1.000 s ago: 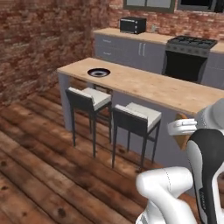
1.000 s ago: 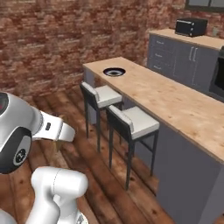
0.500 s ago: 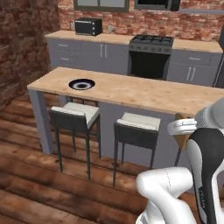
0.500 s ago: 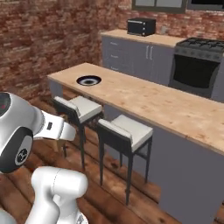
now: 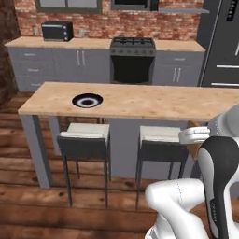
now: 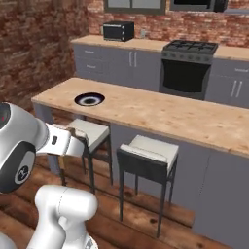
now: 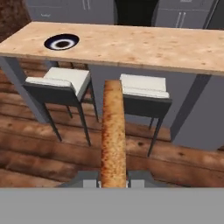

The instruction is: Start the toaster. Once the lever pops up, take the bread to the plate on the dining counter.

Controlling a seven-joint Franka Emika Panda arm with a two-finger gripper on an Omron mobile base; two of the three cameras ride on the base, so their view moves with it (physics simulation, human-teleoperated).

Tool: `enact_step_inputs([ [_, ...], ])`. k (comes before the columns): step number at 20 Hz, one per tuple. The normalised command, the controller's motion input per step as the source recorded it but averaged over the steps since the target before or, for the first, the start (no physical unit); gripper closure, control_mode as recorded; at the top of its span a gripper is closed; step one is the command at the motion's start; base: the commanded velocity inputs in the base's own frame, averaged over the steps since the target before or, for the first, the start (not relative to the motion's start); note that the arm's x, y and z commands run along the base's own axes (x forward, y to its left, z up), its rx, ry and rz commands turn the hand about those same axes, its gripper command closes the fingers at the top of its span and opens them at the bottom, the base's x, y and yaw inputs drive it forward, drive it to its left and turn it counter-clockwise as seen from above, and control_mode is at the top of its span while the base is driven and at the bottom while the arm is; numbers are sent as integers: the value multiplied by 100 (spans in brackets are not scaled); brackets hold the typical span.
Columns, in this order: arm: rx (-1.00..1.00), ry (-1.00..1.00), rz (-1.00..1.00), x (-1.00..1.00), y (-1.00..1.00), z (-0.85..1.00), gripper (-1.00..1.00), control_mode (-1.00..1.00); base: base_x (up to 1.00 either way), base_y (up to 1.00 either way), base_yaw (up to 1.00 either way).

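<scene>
You face the dining counter [image 6: 160, 114], its light wood-tone top running from left to right across the middle. The plate [image 6: 89, 99], dark with a white ring, lies flat near the counter's left end. Two white-cushioned stools [image 6: 146, 158] stand side by side in front of it, on the wooden floor [image 6: 141, 226]. Behind, along the brick wall [image 6: 41, 44], you see the grey kitchen counter [image 6: 121, 61] carrying a black toaster oven [image 6: 118, 31], with a black stove [image 6: 188, 68] to its right.

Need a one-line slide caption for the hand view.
Claw shut on the bread, held edge-on, facing the dining counter with the plate at its far left, above two stools.
</scene>
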Motion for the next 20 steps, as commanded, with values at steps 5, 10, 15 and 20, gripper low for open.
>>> enact_step_inputs([
  [5,0,0,0,0,0,0,100,100,41,100,-33],
  [10,0,0,0,0,0,0,100,100,65,79,-11],
  [15,0,0,0,0,0,0,100,100,76,30,-10],
  [20,0,0,0,0,0,0,100,100,64,29,-21],
])
